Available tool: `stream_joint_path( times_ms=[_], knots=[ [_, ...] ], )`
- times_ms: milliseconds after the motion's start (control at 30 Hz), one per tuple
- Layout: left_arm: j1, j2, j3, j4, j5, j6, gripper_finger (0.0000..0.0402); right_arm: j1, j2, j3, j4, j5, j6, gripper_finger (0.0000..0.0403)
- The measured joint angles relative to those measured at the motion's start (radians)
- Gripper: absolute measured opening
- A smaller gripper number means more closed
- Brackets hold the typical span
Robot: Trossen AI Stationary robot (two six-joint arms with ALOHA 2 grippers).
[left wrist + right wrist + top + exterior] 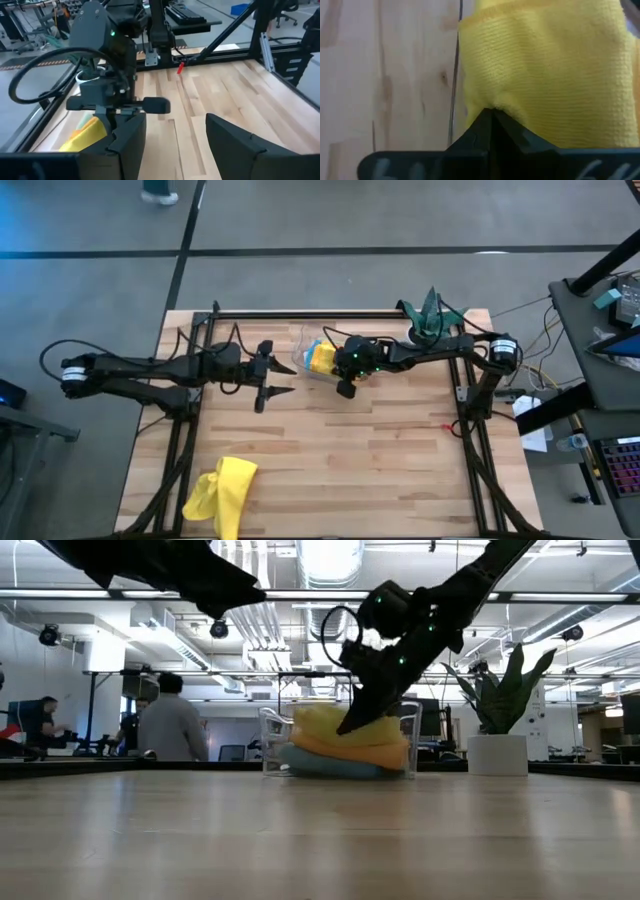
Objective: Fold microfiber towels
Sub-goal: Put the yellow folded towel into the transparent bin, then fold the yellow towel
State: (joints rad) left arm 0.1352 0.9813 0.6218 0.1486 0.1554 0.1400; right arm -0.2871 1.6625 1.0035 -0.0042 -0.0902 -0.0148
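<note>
While our right gripper pinches, the yellow towel sits atop the stack.
We see its fingers pressed shut on that towel's edge inside the clear tray; our left gripper waits nearby, fingers spread, and another yellow towel lies crumpled at the table's front corner.

Left gripper: two dark angular fingers standing apart over the pale wooden plank tabletop, nothing between them. Just beyond, the right arm's black gripper points down onto a bright yellow microfiber towel in the clear tray. Small red object lies farther off on the wood, near the black metal frame.
</note>
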Motion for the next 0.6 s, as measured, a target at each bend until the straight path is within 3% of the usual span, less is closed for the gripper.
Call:
stream_joint_path(
  times_ms=[400,467,600],
  knots=[
    [-0.006,-0.074,0.031,-0.016,0.023,-0.033,0.0189,0.002,-0.110,0.075,-0.030,-0.098,0.060,0.0009],
    [-0.026,-0.100,0.065,-0.108,0.023,-0.029,0.0189,0.014,-0.148,0.076,-0.043,-0.099,0.071,0.0009],
    [-0.099,-0.138,0.190,-0.473,-0.002,-0.044,0.0189,0.091,-0.234,0.060,-0.042,-0.143,0.061,0.0009]
  ],
)
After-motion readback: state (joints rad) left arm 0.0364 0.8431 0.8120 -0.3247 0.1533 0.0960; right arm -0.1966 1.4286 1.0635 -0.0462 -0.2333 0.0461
